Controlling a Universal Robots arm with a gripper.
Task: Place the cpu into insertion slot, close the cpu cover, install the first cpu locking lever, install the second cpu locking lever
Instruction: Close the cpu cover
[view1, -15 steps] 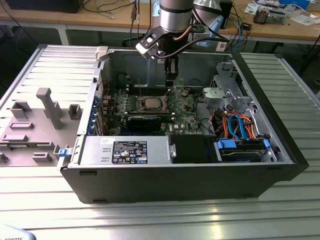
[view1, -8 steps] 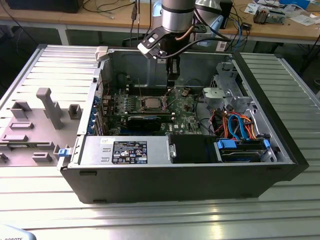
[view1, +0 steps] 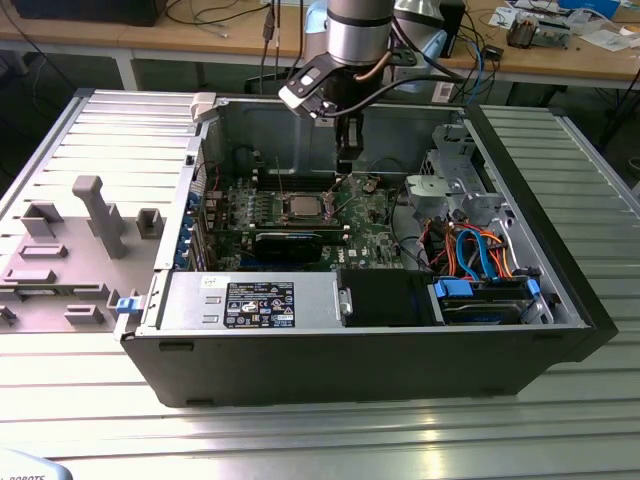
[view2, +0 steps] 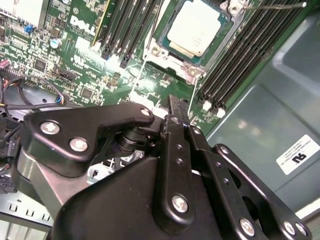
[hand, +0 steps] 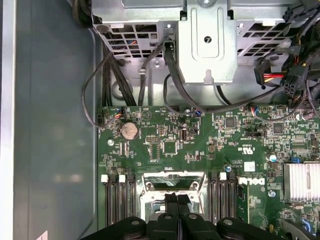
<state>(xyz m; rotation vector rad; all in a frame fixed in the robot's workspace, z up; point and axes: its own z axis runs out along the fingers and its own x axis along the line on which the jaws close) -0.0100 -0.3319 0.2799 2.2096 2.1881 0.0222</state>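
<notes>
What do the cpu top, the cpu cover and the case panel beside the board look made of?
cpu: metal top, pale silver-grey, satin; it shows a soft, even sheen.
cpu cover: probably stamped steel, bright silver; thin plate edges with sharp glints.
case panel: likely coated sheet metal, grey, semi-gloss; it carries blurred light reflections, though the base metal can't be confirmed.

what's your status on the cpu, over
Gripper shut, empty, hovering beside the insertion slot. Cpu seated in it. Nothing seen in the way.
</notes>
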